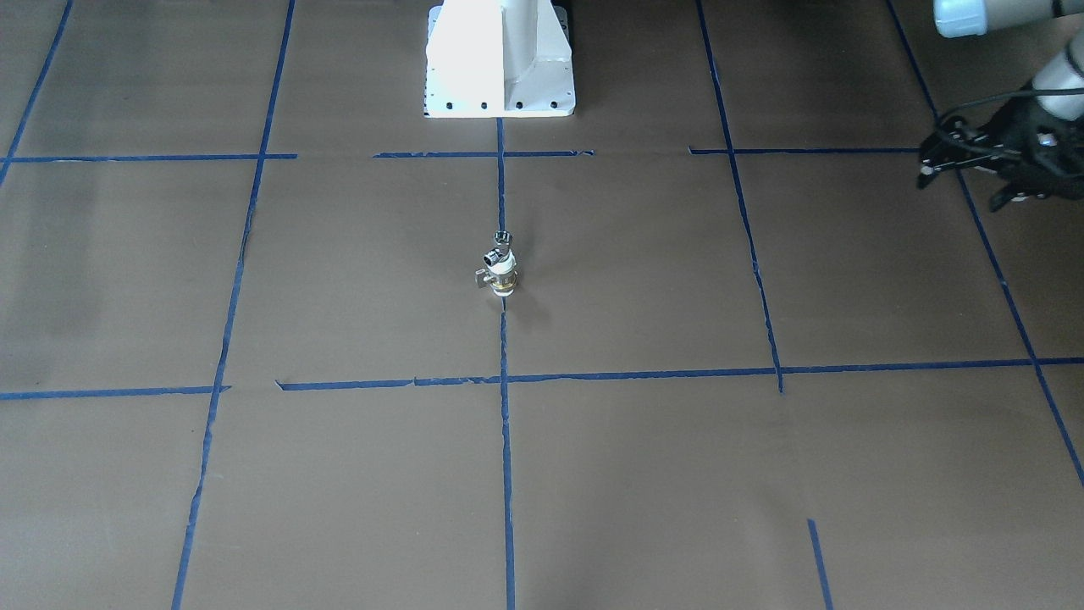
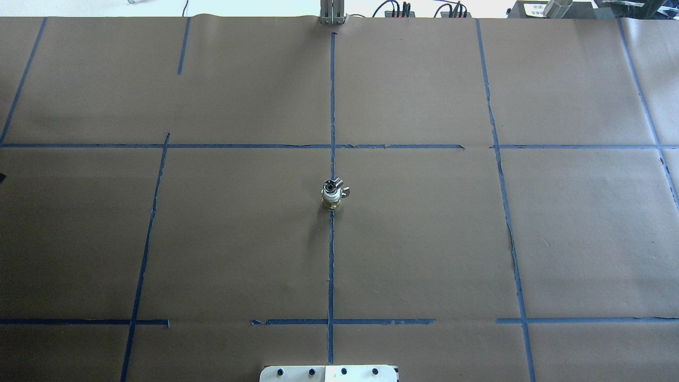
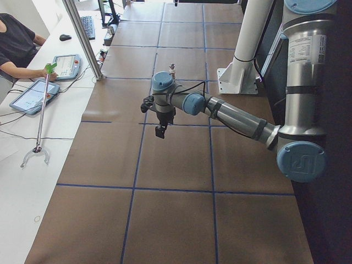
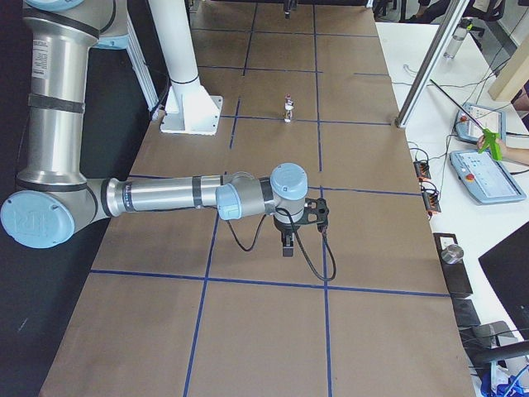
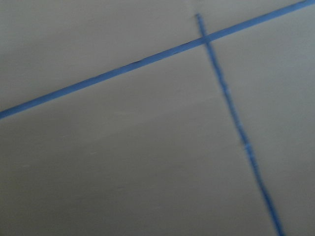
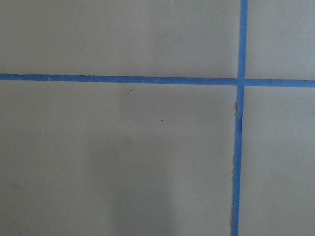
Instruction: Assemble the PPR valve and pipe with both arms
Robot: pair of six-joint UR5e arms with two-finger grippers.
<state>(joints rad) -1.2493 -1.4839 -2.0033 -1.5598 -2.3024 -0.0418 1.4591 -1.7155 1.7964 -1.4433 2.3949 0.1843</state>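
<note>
The PPR valve (image 1: 506,278), white with a brass base and a grey side lever, stands upright at the table's middle on a blue tape line, also in the overhead view (image 2: 331,199). The chrome pipe (image 1: 500,248) sits on top of it (image 2: 331,185). My left gripper (image 1: 961,188) hangs far off at the table's side, its fingers spread and empty. My right gripper (image 4: 286,246) shows only in the exterior right view, far from the valve, with nothing in it; I cannot tell whether it is open or shut. Both wrist views show only brown paper and blue tape.
The white pedestal (image 1: 500,59) stands at the robot's edge behind the valve. Blue tape lines grid the brown paper. An operator (image 3: 16,47) sits with tablets (image 3: 33,96) on the white side table, and holds a grabber tool (image 3: 41,110).
</note>
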